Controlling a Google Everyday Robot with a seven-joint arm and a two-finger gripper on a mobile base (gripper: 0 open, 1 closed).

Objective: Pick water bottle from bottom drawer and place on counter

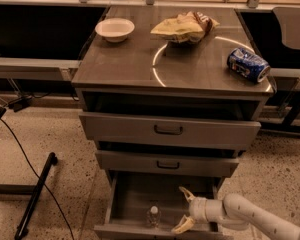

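My gripper [184, 210] is inside the open bottom drawer [135, 194], the lowest and deepest grey metal box of the cabinet, reaching in from the right on my pale, rounded arm [255, 218]. Its two yellowish fingers [186, 194] are spread wide apart, one towards the back of the drawer and one close to the front wall, and nothing is between them. The opening faces left.

The small clear plastic water bottle [153, 216] with its white cap stands upright on the drawer floor near the front wall, just left of my gripper. The fingers are beside it and not touching it.

Above the bottom drawer, the two shallower grey drawers with dark handles, the middle one [165, 164] and the top one [170, 130], each stand pulled out a little.

On the glossy grey-brown metal counter [200, 69], with its curved streak of reflected light, sits a white round bowl [114, 29] at the back left. A crumpled yellow snack bag [185, 28] lies at the back centre. A blue soda can [248, 65] lies on its side near the right edge.

On the speckled floor [55, 134] to the left, a black cable [37, 174] trails beside a black bar.
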